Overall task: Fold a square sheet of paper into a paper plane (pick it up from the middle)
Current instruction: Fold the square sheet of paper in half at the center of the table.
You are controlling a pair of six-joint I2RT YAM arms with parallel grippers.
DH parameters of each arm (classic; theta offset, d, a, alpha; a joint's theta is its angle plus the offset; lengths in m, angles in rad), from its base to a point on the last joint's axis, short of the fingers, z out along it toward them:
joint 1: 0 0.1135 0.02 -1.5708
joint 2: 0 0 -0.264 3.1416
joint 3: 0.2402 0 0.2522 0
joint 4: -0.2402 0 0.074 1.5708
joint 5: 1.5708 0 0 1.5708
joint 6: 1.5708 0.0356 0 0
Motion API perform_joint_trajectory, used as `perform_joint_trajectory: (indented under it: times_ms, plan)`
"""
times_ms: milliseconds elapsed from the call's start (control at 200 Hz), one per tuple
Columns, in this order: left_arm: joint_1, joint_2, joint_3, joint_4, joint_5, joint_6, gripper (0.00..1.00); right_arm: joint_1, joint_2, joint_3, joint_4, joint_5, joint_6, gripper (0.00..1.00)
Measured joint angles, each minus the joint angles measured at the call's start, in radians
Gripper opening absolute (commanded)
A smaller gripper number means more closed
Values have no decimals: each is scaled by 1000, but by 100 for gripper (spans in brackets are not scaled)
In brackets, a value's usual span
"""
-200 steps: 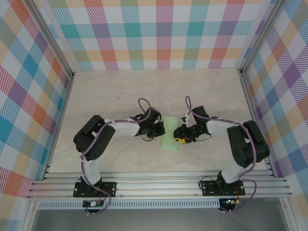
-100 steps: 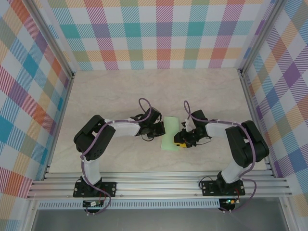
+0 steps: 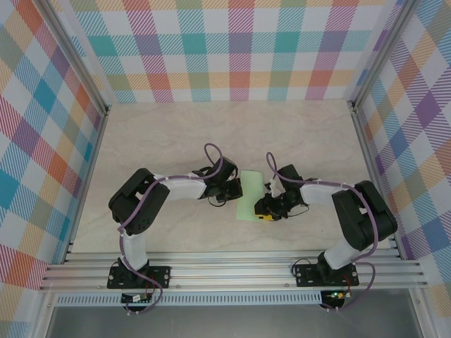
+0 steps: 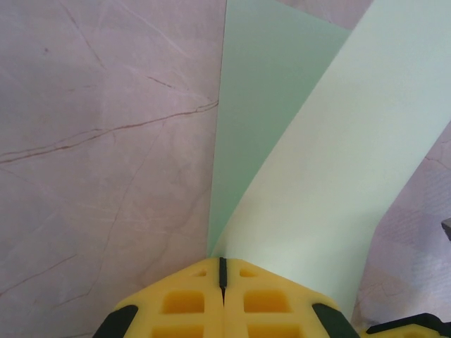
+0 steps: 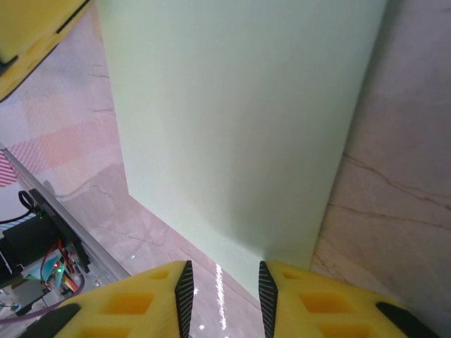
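The square sheet of paper (image 3: 251, 196) lies folded into a narrow pale mint-green strip on the table between the two arms. My left gripper (image 3: 237, 191) is at its left edge, shut on the raised upper flap (image 4: 331, 176), which lifts off the flat lower layer (image 4: 261, 98). In the left wrist view the left gripper (image 4: 223, 265) has its yellow jaws pressed together. My right gripper (image 3: 263, 209) is at the strip's near right corner. It stands open (image 5: 223, 282), with the near edge of the paper (image 5: 239, 127) reaching into the gap between its fingers.
The pale marbled tabletop (image 3: 162, 134) has plaid walls on three sides. Aluminium rails (image 3: 232, 271) run along the near edge. The left gripper's yellow finger (image 5: 32, 39) shows at the right wrist view's top left, and a circuit board (image 5: 32, 246) at its lower left.
My right gripper has slid nearer and slightly left along the paper's right edge, toward its near corner. The left arm and its hold on the paper are unchanged.
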Motion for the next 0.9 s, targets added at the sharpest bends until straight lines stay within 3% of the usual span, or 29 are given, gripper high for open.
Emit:
perform_joint_trajectory:
  times_ms: [410, 900]
  plan:
    - [-1, 0, 1, -1, 0, 7, 0, 12, -103, -13, -23, 10, -1, 35]
    - [-1, 0, 1, -1, 2, 14, 0, 33, -39, 5, -65, 68, -1, 33]
